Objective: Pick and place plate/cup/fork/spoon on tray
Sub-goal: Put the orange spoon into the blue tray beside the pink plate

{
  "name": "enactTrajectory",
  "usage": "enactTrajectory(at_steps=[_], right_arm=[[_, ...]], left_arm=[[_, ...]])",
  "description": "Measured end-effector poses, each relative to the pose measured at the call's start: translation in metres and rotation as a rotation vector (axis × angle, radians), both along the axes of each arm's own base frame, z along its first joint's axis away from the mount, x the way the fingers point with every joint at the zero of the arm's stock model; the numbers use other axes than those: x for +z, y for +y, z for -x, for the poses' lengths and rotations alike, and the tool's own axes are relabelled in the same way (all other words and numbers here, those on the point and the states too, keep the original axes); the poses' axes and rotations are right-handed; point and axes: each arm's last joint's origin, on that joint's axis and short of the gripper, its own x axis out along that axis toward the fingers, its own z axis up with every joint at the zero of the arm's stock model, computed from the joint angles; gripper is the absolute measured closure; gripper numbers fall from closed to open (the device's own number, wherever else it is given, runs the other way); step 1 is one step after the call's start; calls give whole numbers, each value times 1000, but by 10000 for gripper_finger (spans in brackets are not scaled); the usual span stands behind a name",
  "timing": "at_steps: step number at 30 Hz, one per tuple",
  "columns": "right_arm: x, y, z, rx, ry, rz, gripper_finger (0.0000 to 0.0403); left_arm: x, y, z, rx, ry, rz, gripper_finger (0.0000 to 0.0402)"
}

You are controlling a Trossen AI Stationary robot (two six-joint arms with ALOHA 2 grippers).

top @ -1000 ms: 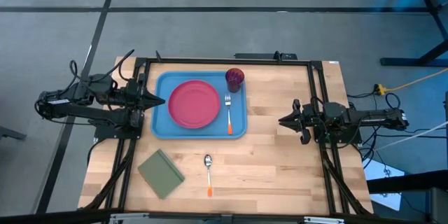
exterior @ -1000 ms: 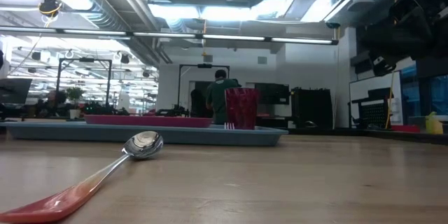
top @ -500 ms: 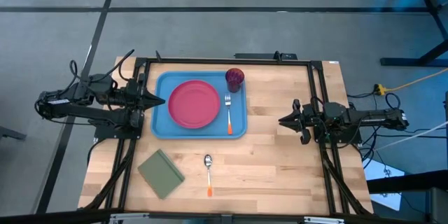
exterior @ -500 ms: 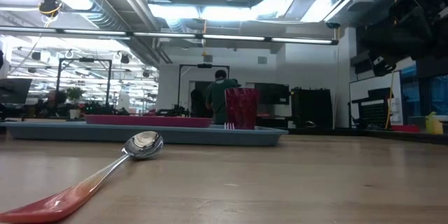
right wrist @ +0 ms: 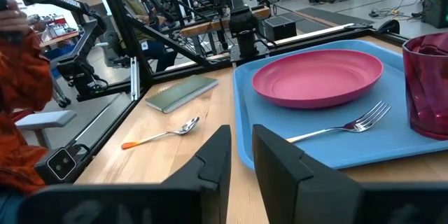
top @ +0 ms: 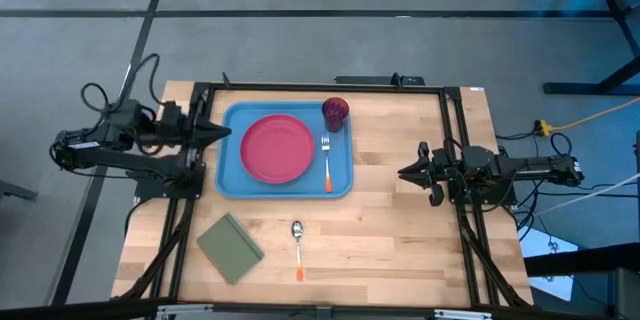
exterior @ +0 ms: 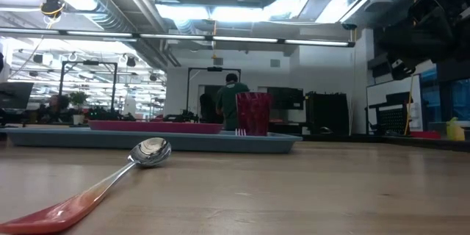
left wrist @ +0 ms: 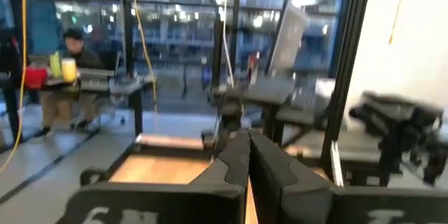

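The light-blue tray lies at the table's far left middle. On it are the pink-red plate, the dark red cup upright at its far right corner, and the fork beside the plate, tines toward the far edge. The spoon lies on the bare wood nearer the front edge, bowl toward the tray. My left gripper is shut and empty at the tray's left edge. My right gripper is empty to the right of the tray, a narrow gap between its fingers.
An olive-green pad lies flat left of the spoon, near the front left. Black frame rails run along the table's left and right sides. Bare wood shows between the tray and my right gripper. People show in the room beyond the table.
My left gripper has drawn a little toward the table's far edge and its arm has lifted, the cable above it looping higher. Its fingers stay shut. The tray, plate, cup, fork and spoon have not moved.
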Motion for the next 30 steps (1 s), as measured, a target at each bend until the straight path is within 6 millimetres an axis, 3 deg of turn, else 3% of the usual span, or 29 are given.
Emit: enactTrajectory(at_steps=[5,9,14,20,26,30], right_arm=[[0,0,0,0,-1,0,338],[0,0,0,0,0,0,338],[0,0,0,0,0,0,338],[0,0,0,0,0,0,338],[0,0,0,0,0,0,338],[0,0,0,0,0,0,338]], left_arm=[[8,0,2,-8,-87,36,401],[2,0,-4,-33,-24,163,401],[-10,1,-37,-16,108,372,401],[-28,-6,-80,-123,276,515,401],[-49,-23,-109,-167,427,607,401],[-62,-42,-122,-98,480,662,401]])
